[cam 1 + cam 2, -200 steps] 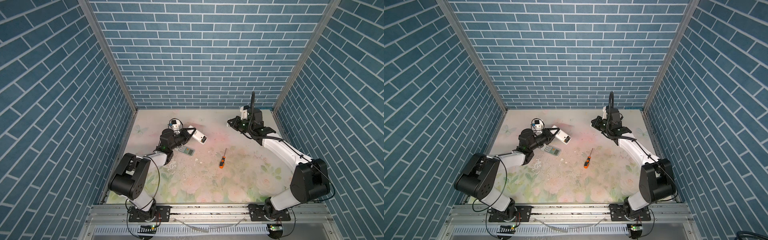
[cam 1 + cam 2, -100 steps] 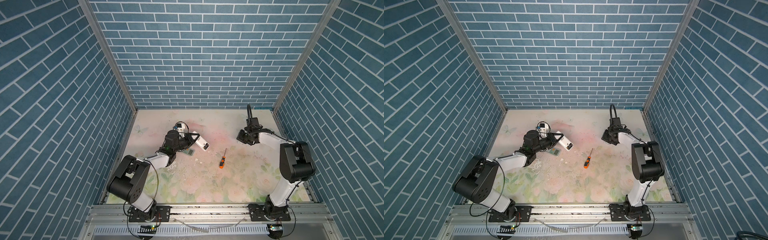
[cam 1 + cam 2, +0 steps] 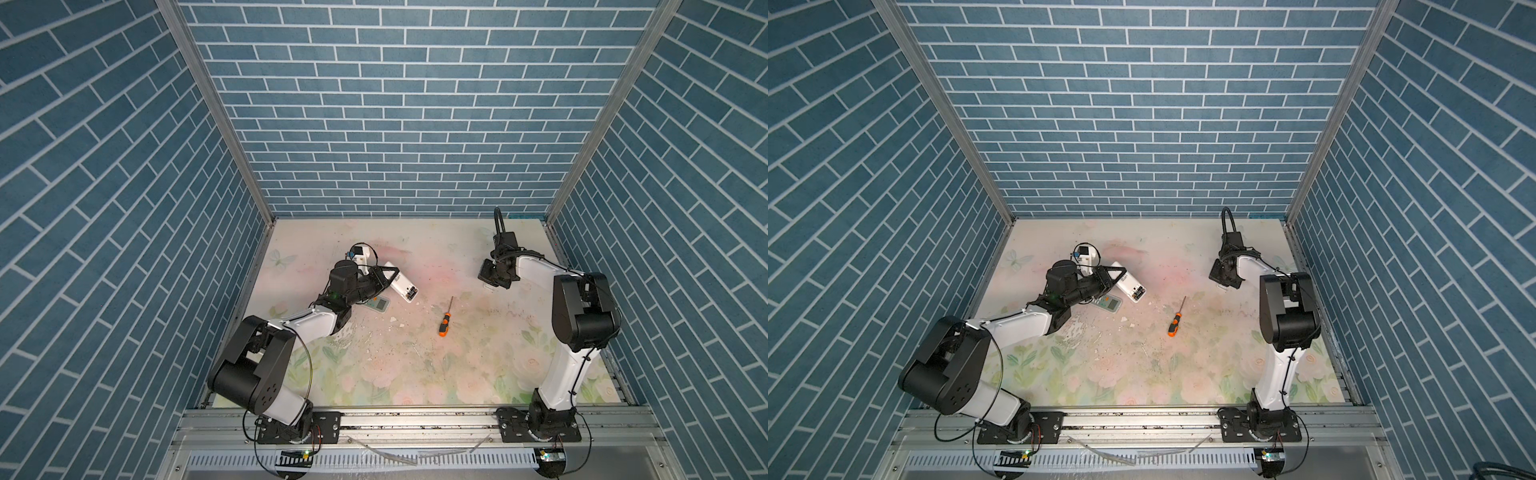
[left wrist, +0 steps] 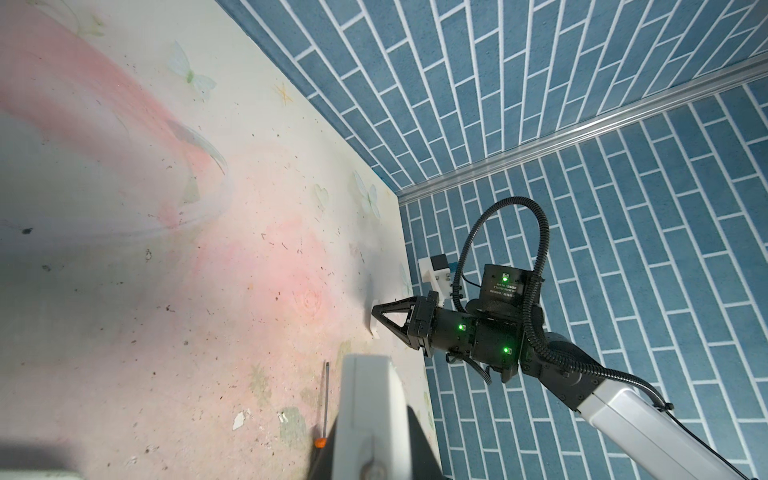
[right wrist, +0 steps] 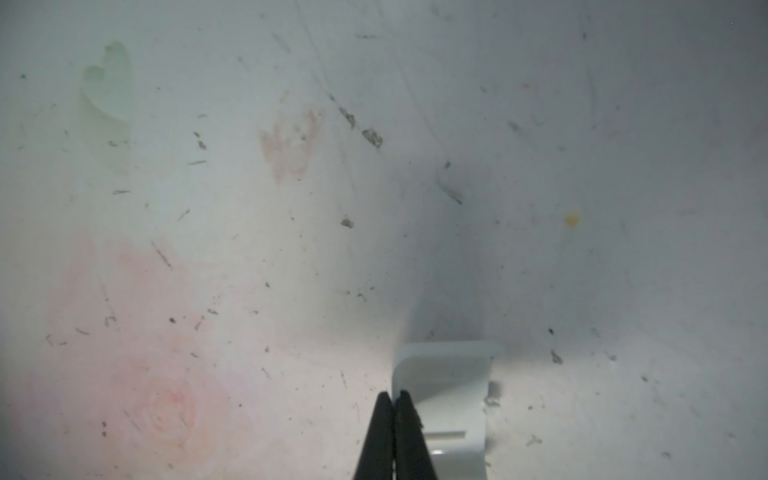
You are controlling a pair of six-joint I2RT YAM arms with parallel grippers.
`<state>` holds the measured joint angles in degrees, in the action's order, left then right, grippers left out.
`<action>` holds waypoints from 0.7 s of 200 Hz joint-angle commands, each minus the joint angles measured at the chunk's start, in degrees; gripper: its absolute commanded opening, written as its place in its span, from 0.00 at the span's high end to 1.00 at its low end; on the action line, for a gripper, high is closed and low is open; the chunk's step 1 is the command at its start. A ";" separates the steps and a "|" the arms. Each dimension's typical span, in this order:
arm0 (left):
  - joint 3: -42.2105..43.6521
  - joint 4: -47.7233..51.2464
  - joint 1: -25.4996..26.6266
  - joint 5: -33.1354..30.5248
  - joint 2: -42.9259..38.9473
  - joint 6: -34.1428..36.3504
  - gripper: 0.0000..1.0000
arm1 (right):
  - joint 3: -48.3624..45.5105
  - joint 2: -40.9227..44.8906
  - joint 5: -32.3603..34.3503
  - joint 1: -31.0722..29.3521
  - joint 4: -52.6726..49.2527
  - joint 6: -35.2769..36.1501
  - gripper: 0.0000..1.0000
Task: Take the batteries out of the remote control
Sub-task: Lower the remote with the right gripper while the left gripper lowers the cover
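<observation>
white remote point(image 3: 402, 287): smooth glossy plastic. screwdriver point(image 3: 444, 324): orange-black plastic handle, thin metal shaft. table mat point(image 3: 457, 365): matt, printed, scuffed, speckled. white cover point(image 5: 449, 390): smooth plastic, slight sheen.

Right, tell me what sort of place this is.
Probably a robot test booth, not a home: two robot arms bolted to a metal rail, and blue brick-print walls boxing in a flowered tabletop.
</observation>
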<state>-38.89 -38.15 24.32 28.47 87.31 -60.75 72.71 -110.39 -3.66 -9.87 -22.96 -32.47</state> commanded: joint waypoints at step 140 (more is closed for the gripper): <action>4.55 -1.11 0.22 -2.83 -2.76 1.03 1.00 | 3.00 10.44 0.59 -3.26 -7.33 6.85 0.55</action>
<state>-35.62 -38.04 24.32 27.03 86.15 -60.60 75.68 -107.81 -2.98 -10.07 -28.58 -29.45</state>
